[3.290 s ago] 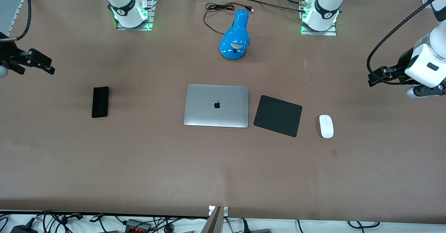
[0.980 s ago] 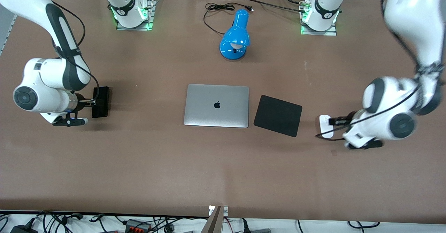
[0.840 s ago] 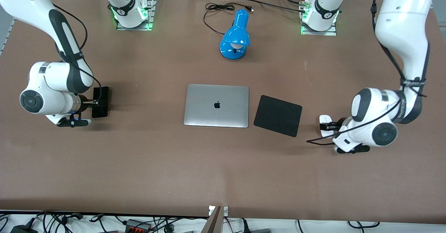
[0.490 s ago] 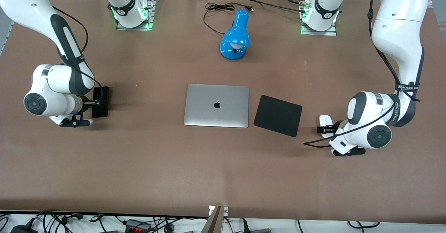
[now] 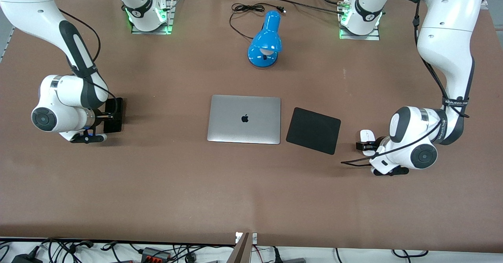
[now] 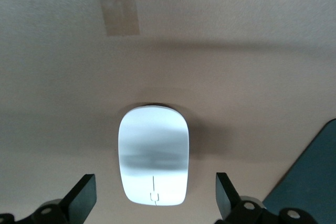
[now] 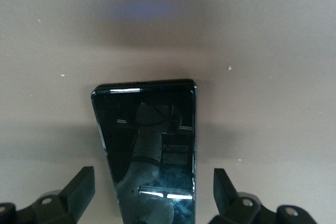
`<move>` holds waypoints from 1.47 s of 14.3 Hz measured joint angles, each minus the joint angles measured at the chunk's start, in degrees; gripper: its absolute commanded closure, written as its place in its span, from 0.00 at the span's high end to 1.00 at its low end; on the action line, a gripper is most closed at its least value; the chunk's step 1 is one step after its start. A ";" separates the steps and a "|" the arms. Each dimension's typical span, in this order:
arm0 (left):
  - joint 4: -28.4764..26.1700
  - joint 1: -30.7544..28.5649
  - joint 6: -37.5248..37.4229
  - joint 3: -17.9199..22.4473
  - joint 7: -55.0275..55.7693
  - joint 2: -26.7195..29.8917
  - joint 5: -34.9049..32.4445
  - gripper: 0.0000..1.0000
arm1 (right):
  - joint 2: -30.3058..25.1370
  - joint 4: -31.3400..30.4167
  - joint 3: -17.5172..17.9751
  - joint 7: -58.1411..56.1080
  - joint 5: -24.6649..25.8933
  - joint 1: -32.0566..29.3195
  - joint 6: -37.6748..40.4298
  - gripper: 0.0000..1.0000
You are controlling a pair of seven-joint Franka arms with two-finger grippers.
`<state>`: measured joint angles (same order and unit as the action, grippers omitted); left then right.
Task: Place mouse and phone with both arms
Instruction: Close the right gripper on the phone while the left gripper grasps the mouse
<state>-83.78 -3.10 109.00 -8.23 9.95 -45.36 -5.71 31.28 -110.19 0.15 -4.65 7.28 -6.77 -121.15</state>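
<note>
**Item 1. Table (image 5: pixel 196 192).** Brown top, read as a dial with 12 o'clock at the robots' bases and the closed silver laptop (image 5: pixel 244 118) at the centre. A black pad (image 5: pixel 313 130) lay just beside the laptop at 3 o'clock, and a blue lamp (image 5: pixel 266 41) stood at 12 o'clock.

**Item 2. Mouse (image 5: pixel 366 136).** It rested flat on the table at 3 o'clock, past the pad toward the left arm's end, close to the pad but apart from it. The left wrist view showed it whole (image 6: pixel 153 161).

**Item 3. Left gripper (image 5: pixel 367 146).** It was low over the mouse with the claw released. In its wrist view (image 6: pixel 153 199) the 2 fingers stood wide on either side of the shell, with a clear gap on each side.

**Item 4. Phone (image 5: pixel 116 109).** It lay flat at 9 o'clock, toward the right arm's end and well apart from the laptop. Its glossy face (image 7: pixel 149 145) mirrored the arm above.

**Item 5. Right gripper (image 5: pixel 110 116).** It was low over the phone, claw released. The fingers (image 7: pixel 79 190) flanked the long edges without contact.

**Step in hand (a judgement):** the approach looked finished on both sides, with neither object grasped.

**Next move calls for:** a final short descent, then both claws closing squarely across each item's width. The phone is slim, so the fingertips would need to sit almost at table level. The mouse's rounded sides could slip if the grip were high.
</note>
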 measured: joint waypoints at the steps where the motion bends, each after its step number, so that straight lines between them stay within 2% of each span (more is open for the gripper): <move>1: 0.00 -0.20 0.04 0.02 -0.53 -0.29 0.00 1.00 | 0.05 -0.38 0.00 -0.01 0.00 0.00 -0.12 1.00; 19: 0.00 -0.60 0.11 -0.01 -1.51 -1.97 0.00 1.00 | 0.04 -3.35 0.00 -0.71 0.08 -0.27 -4.30 1.00; 21: 0.00 -0.60 0.11 -0.01 -1.52 -1.99 0.00 0.93 | 0.04 -3.43 0.00 -0.75 0.08 -0.29 -4.57 1.00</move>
<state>-83.78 -3.70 109.11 -8.23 8.43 -47.35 -5.71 31.32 -113.62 0.15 -5.40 7.37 -7.07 -125.72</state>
